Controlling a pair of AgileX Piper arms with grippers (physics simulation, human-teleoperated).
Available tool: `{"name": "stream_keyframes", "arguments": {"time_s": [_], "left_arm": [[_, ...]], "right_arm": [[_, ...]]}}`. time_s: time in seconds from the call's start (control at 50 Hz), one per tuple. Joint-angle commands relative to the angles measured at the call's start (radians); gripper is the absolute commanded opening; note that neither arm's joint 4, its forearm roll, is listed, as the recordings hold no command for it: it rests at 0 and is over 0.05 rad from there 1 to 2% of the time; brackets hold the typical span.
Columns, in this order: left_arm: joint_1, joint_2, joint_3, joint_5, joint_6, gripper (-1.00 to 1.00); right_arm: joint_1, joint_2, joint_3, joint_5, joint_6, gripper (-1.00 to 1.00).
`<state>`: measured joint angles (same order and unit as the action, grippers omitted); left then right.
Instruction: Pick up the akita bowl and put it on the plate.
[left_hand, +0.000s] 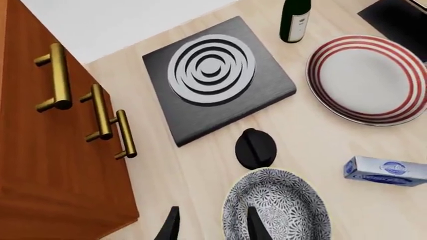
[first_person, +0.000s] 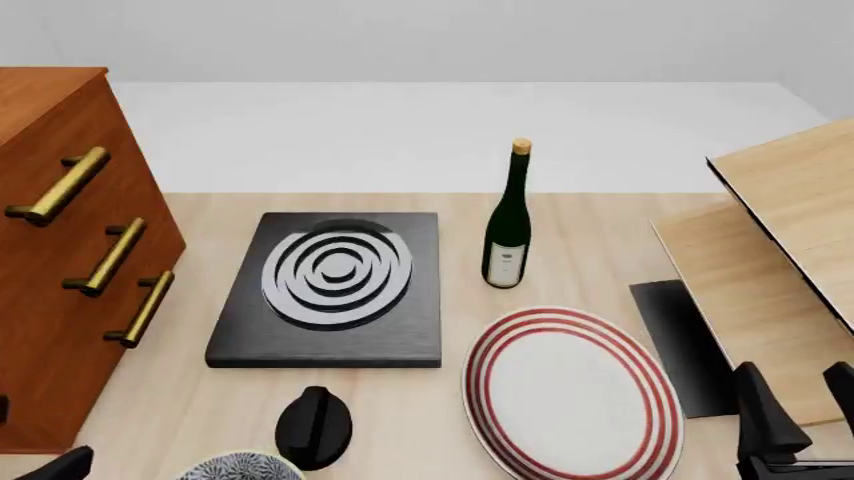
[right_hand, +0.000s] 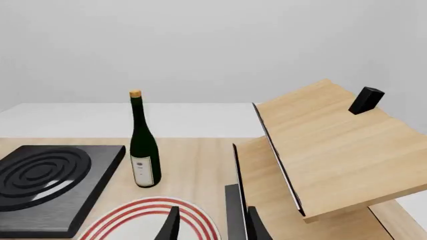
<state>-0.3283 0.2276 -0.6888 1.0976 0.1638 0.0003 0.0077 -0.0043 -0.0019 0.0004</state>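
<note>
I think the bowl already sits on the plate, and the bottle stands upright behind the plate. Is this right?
Not quite. The bowl is not on the plate; it rests on the table, apart from the plate, as the left wrist view shows. The bottle does stand upright behind the plate.

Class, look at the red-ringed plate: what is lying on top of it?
Nothing shows on the plate; its white centre is bare. The patterned bowl sits apart on the table. The plate's near edge is cut off from view.
</note>
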Motion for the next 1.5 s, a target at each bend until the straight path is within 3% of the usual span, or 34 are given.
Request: {"name": "stream_keyframes", "arguments": {"time_s": [0.02, 0.96, 1.5], "left_arm": [[-0.018, -0.011, 0.027, 0.024, -0.020, 1.00], [-0.140, -0.020, 0.289, -0.112, -0.173, 1.00], [-0.123, -0.014, 0.385, -0.166, -0.195, 1.00]], "right_arm": [[0.000, 0.000, 0.000, 0.000, 0.000, 1.00], [0.000, 0.000, 0.000, 0.000, 0.000, 1.00], [0.000, 0.000, 0.000, 0.000, 0.000, 1.00]]}}
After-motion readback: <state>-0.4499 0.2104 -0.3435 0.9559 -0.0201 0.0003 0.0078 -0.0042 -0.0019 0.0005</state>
